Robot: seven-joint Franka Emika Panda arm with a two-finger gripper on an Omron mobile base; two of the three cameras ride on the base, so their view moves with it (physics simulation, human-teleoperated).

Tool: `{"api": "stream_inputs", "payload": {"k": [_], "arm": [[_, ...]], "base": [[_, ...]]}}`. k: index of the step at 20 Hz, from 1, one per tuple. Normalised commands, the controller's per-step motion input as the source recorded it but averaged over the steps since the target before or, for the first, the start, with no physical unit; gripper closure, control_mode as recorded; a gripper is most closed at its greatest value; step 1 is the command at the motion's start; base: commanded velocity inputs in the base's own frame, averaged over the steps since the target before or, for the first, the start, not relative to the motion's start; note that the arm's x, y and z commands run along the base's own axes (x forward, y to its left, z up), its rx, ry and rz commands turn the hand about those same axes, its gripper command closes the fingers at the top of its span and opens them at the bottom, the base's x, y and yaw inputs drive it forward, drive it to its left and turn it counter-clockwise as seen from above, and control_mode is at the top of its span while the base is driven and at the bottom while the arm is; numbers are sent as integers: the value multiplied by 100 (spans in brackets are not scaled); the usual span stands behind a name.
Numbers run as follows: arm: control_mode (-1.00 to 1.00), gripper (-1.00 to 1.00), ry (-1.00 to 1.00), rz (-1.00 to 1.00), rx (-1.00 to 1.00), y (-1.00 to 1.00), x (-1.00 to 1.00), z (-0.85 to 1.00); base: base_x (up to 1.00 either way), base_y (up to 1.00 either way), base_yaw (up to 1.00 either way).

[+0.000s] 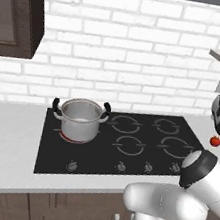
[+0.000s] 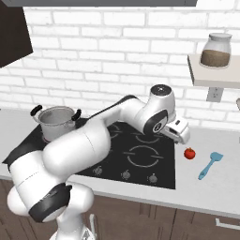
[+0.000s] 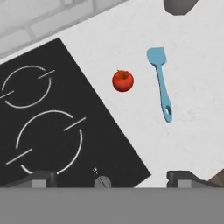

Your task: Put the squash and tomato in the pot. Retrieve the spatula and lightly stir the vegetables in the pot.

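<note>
The steel pot (image 1: 80, 119) with black loop handles stands on the cooktop's left burner, also seen far left in the right base view (image 2: 57, 121). A small red tomato (image 3: 123, 81) lies on the white counter just right of the cooktop (image 2: 189, 153). Beside it, further right, lies the teal-blue spatula (image 3: 161, 83), blade toward the wall (image 2: 209, 165). My gripper (image 3: 112, 178) hovers above the cooktop's right edge (image 2: 182, 136), open, with nothing between its fingertips (image 3: 186, 177). The tomato and spatula are ahead of it and below. The squash is out of view.
The black cooktop (image 1: 140, 152) has a row of knobs (image 1: 121, 166) along its front. A wall shelf (image 2: 213, 77) above the right counter carries a glass jar (image 2: 215, 50). A dark cabinet (image 1: 17, 10) hangs at upper left. A dark grey rounded object (image 3: 179, 5) sits beyond the spatula.
</note>
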Motion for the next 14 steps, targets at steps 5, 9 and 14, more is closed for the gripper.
{"api": "stream_inputs", "payload": {"k": [5,9,14], "arm": [[-100,-100,-6,-5,0,-39,0,-38],[-100,-100,-1,-10,0,-36,8,-35],[-100,-100,-3,-4,0,-41,29,-26]], "base": [[0,0,0],[0,0,0],[0,0,0]]}}
